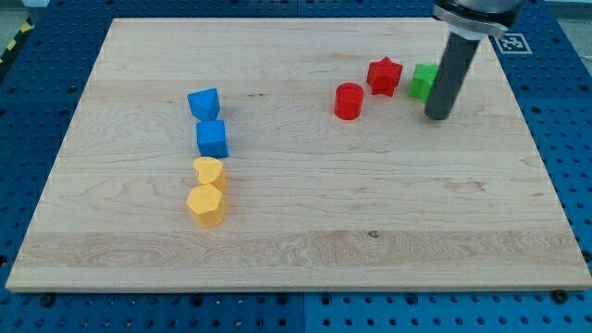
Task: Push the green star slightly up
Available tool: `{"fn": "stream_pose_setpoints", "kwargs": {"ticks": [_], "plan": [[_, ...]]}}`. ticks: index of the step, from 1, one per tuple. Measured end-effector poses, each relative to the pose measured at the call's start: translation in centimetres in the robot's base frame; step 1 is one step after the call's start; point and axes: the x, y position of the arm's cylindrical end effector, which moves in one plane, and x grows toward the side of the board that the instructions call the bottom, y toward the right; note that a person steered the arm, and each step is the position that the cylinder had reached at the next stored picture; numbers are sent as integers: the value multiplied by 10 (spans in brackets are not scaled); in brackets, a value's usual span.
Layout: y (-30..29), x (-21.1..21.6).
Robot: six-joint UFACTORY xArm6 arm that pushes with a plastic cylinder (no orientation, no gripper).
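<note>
One rod, no claw to open or clench: my tip (438,116) sits just in front of the green star (423,82), touching or nearly, rod hiding its right side. Star lies near the desk (305,231) top-right, beside the red star (384,75). Looks light, rigid, slidey; push its lower edge, centred, or it'll spin.

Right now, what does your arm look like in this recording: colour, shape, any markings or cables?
Only the end of my arm shows: a straight, round, dark grey rod, plain and matte, hanging from a wider black collar cut off at the view's top. My tip is blunt. No cables, labels or markings are visible on it, and it carries no fingers.
</note>
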Motion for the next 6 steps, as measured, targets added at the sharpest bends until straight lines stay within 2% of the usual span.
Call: {"fn": "stream_pose_setpoints", "kwargs": {"ticks": [3,5,6], "plan": [[31,-13],[-16,-13],[-9,-13]]}}
